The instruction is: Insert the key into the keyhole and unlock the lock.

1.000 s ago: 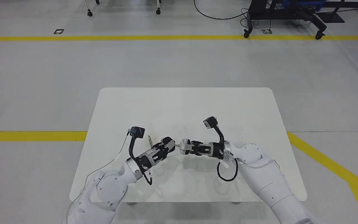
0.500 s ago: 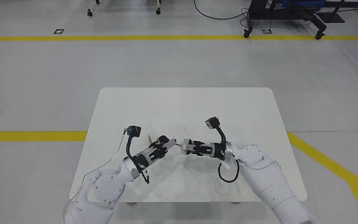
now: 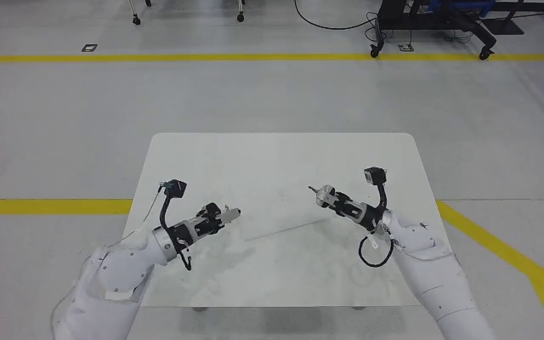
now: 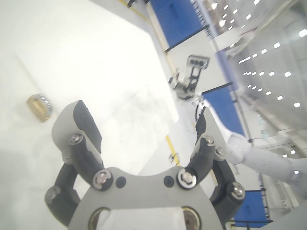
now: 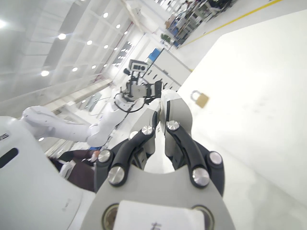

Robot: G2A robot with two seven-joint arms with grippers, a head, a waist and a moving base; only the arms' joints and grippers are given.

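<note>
We are holding our left gripper [image 4: 141, 116] spread wide and empty near the brass lock [image 4: 39, 107] lying on the table [image 4: 84, 60] — our right gripper [image 5: 161, 110] is clamping tight, well apart.

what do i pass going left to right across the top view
left wrist camera → left gripper → right gripper → right wrist camera. The padlock lies right beside the left gripper, so it is left out.

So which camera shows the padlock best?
The right wrist view: the padlock lies on the table, brass body and silver shackle both clear. The left wrist view catches it end-on; the top view shows it too small to tell.
</note>
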